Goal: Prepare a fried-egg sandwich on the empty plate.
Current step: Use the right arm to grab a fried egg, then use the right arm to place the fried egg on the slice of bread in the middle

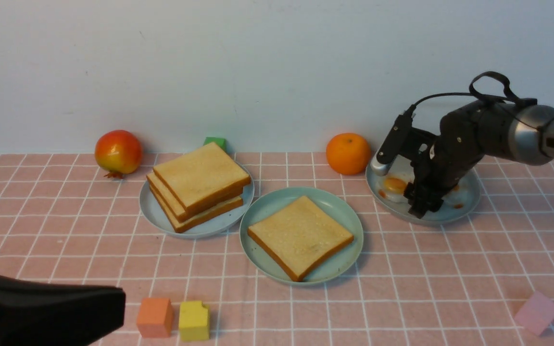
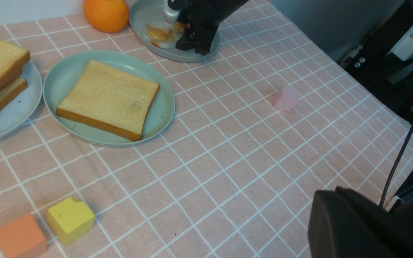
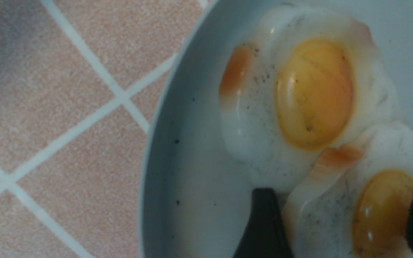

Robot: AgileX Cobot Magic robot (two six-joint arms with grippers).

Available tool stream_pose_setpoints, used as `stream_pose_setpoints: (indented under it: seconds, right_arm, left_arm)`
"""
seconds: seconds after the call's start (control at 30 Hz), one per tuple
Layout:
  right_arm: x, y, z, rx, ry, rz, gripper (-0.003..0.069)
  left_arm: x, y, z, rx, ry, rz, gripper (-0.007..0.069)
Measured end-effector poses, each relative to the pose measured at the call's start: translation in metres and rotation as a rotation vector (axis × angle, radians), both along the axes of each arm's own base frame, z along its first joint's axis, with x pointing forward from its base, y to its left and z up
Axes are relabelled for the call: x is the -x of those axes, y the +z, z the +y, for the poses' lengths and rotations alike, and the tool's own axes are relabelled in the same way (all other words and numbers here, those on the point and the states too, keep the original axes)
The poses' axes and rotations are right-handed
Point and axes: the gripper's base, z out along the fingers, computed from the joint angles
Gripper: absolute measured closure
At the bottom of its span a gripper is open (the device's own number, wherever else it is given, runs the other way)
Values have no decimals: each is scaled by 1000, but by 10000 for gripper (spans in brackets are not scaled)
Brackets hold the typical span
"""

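Right wrist view looks close down into the grey-blue deeper dish (image 3: 188, 172). There the right jaws stand wide open, with dark fingers (image 3: 264, 225) on either side of a small white fried egg with an orange yolk (image 3: 378, 211). I cannot tell whether they touch it. That egg lies flat in the dish, its edge overlapping a second fried egg (image 3: 314, 93). The left jaws sit shut, high above the near left of the tabletop, showing only as a dark bulk.

The tabletop wears a pink cloth with a white grid (image 1: 402, 269), and behind it is a plain white wall (image 1: 258, 72).

There are three plates. The round sea-green plate (image 1: 277, 204) is in the middle and carries one square golden toast slice (image 1: 301, 238). The pale blue plate (image 1: 149, 206) touches its left edge and holds a stack of three more toast slices (image 1: 200, 185). The dish with the two eggs sits well to the right.

Two fruits stand by the wall, a red-yellow pomegranate (image 1: 118, 152) and an orange (image 1: 348, 154) just beside the dish.

There are four small blocks. A green one (image 1: 215, 142) is behind the stack, an orange cube (image 1: 154, 317) and a yellow block (image 1: 194, 320) sit side by side at the near edge, and a pale pink block (image 1: 536, 312) is at the near right.
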Motion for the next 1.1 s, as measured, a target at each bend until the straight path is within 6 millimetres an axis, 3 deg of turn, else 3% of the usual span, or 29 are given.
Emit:
stream_pose_setpoints:
  seconds: [0.17, 0.43, 0.6, 0.77, 0.9, 0.93, 1.0, 1.07, 1.1]
  right_arm:
    - [2, -2, 2, 8, 2, 25, 377]
    - [8, 9, 7, 20, 7, 39, 423]
    - [17, 44, 9, -6, -34, 8, 587]
    - [34, 79, 11, -32, -72, -4, 583]
    - [58, 123, 24, -63, -76, -42, 583]
    - [58, 125, 24, -66, -79, -46, 583]
    - [69, 137, 35, -83, -72, -53, 583]
    - [93, 150, 70, -117, -38, -39, 583]
    - [96, 150, 75, -119, -26, -36, 583]
  left_arm:
    - [1, 0, -1, 20, -9, 21, 612]
    - [2, 0, -1, 23, -14, 33, 612]
    - [2, -1, -1, 14, -17, 40, 612]
    - [2, -3, 0, -14, -17, 38, 612]
    - [2, -5, 1, -51, -12, 28, 612]
    - [2, -5, 1, -52, -11, 27, 612]
    - [1, -5, 2, -61, -9, 22, 612]
    - [1, -6, 2, -75, -6, 16, 612]
    - [1, -6, 2, -77, -6, 16, 612]
